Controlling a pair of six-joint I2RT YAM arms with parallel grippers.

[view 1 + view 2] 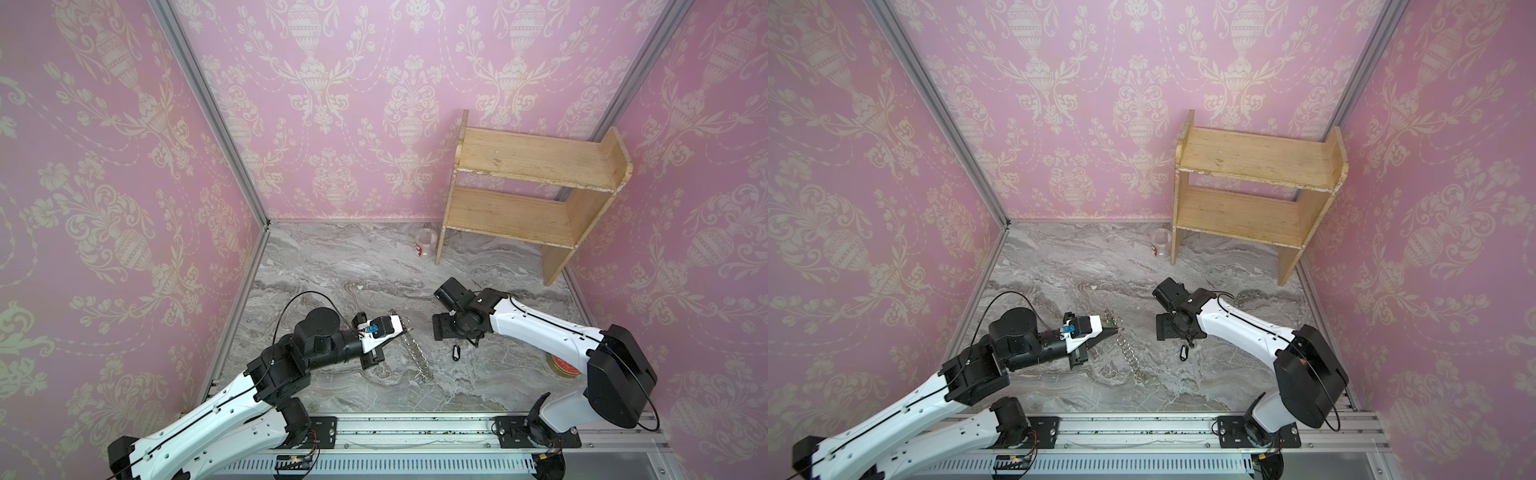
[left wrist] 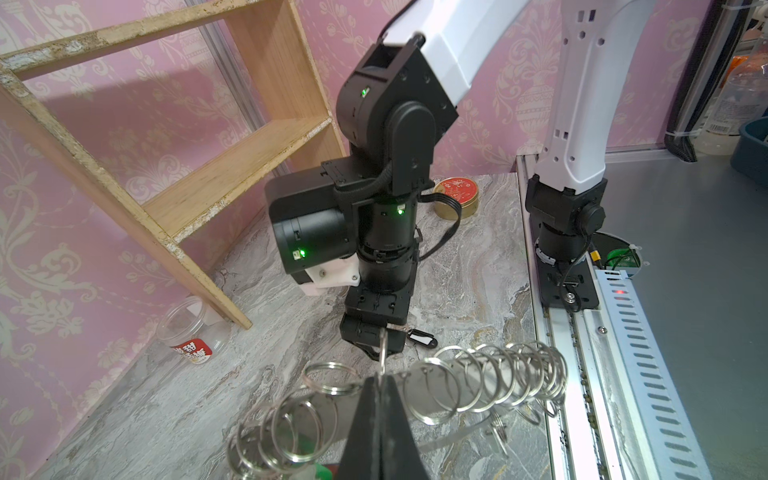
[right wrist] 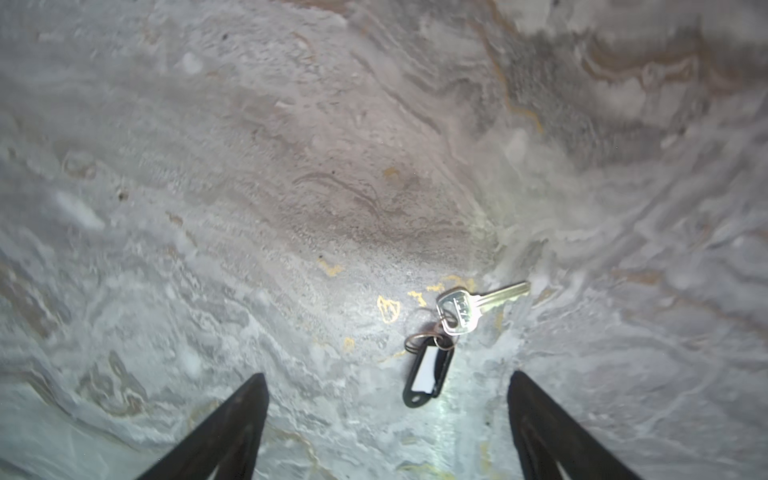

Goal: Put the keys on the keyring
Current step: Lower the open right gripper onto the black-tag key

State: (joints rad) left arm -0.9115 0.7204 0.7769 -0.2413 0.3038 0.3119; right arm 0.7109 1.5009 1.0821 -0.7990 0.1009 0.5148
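Right wrist view: right hand (image 3: 386, 374) cropped, near black-tagged key (image 3: 459, 311).

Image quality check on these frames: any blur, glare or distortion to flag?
Right wrist view: heavy fisheye bows the grey marble tabletop, edges smeared, bright patch beside the silver key with black plastic tag, itself sharp. Left wrist view: near chain of silvery metal rings glints, slightly soft. Both top views: pink wallpaper hazy toward the edges.
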